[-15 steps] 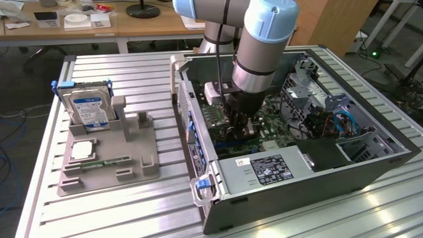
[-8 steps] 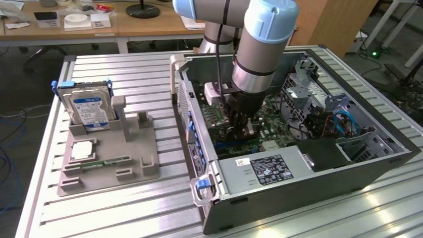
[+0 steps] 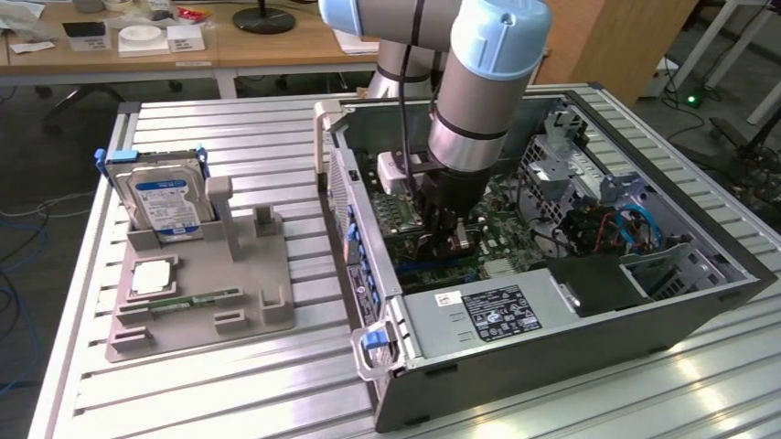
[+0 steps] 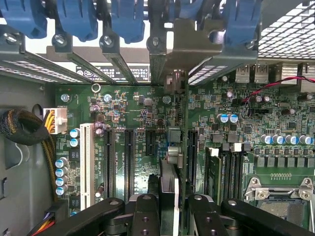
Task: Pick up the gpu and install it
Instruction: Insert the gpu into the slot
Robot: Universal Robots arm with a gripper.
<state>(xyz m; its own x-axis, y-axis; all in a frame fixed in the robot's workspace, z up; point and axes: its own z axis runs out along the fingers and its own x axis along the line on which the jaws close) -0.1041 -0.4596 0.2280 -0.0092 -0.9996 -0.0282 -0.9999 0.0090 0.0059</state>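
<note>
Gripper (image 4: 170,215) clamped on gpu (image 4: 173,150) (edge-on) above motherboard (image 4: 123,105)

Ext. cam sat high, off the arm (image 3: 478,101), looking down at an angle across the slatted table (image 3: 219,389) from mid-distance. It took in the whole open PC case (image 3: 550,358) on the exterior view's right, the grey parts tray (image 3: 201,322) on its left & desks (image 3: 262,50) behind. Wrist cam sat inside the case, v. close, facing straight onto the motherboard (image 4: 133,101) & the blue latches (image 4: 78,17) of the rear slots. The gripper (image 4: 170,202) was in its foreground, clamped on the gpu (image 4: 171,169), seen edge-on. Shared by both: motherboard, gripper, case interior.
</note>
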